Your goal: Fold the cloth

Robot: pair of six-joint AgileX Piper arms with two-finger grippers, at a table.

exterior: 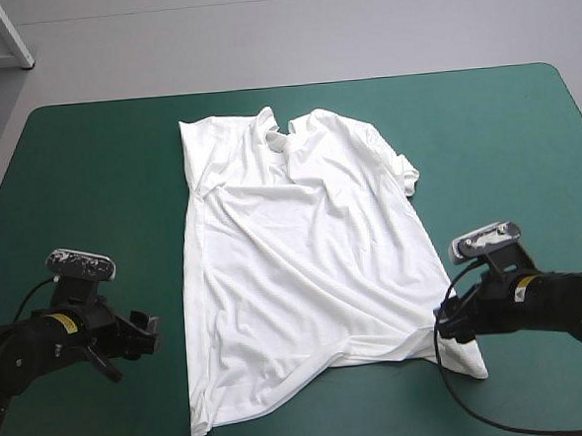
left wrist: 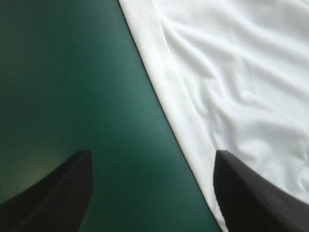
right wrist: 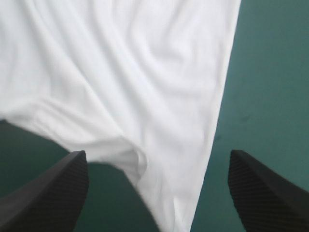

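the t-shirt [exterior: 304,267] lay spread flat but wrinkled down the middle of the frame, collar toward the top and hem toward the bottom, on the teal-green table [exterior: 90,171]. my left claw [exterior: 145,334] sat at lower left, open, just beside the shirt's side edge. in its wrist view one finger hung over bare cover and the other over the white edge. my right claw [exterior: 454,322], at lower right, was open too, straddling the bunched hem corner. i judged two risks. closing on that bunch could catch a stray fold and drag the hem crooked. the left claw, so near the edge, could nip one layer only or push the cloth into a ridge, skewing the fold.
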